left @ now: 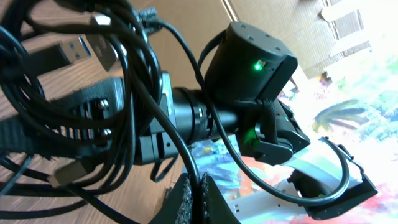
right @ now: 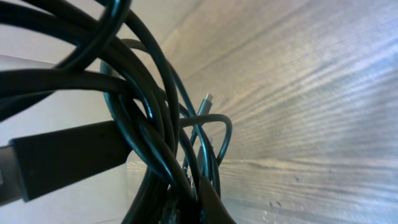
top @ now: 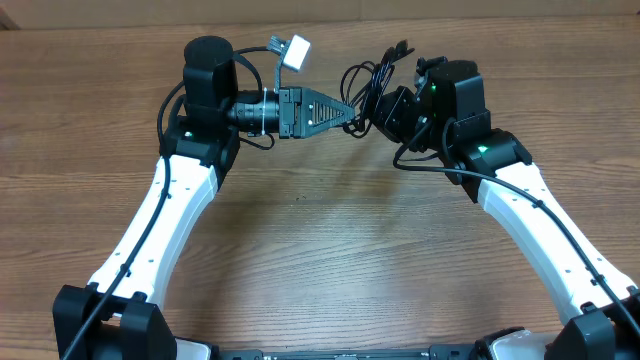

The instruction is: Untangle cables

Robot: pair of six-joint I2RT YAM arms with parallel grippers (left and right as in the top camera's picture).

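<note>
Desk (top: 320,250), far side: cables (top: 366,84) all one knot, nothing freed yet; your L fingers (top: 338,111) pinched narrow, R fingers (right: 209,203) shut.

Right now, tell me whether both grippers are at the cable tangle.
Yes, in the overhead view the left gripper and the right gripper both meet the cables from opposite sides.

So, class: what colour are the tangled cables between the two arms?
Black cables; clearest in the left wrist view.
</note>
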